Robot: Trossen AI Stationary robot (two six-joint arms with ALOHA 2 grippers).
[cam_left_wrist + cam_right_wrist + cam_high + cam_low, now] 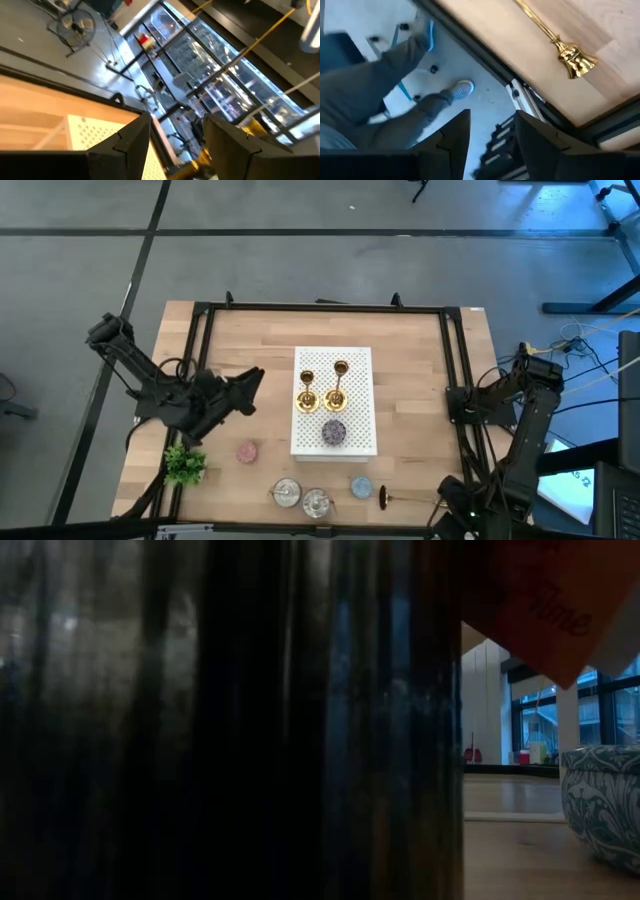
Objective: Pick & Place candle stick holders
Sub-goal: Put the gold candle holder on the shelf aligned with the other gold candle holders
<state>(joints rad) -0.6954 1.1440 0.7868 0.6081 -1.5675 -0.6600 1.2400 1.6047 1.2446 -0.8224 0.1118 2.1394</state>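
Observation:
Two gold candle stick holders (307, 392) (338, 388) stand upright on their bases on a white perforated board (360, 370) in the middle of the table. A third holder (405, 499) lies on its side on the wood near the table's near right corner. It also shows in the right wrist view (555, 42). My left gripper (256, 380) is open and empty, left of the board, pointing toward the standing holders. My right gripper (447, 506) is open and empty at the near right edge, just right of the lying holder.
A purple disc (333, 431) lies on the board. A pink disc (247, 451), a green plant (184, 465), two glass pots (287, 494) (317, 502) and a blue disc (361, 487) stand along the near edge. A black frame (320, 307) rings the table. A person's leg (410, 115) is beside it.

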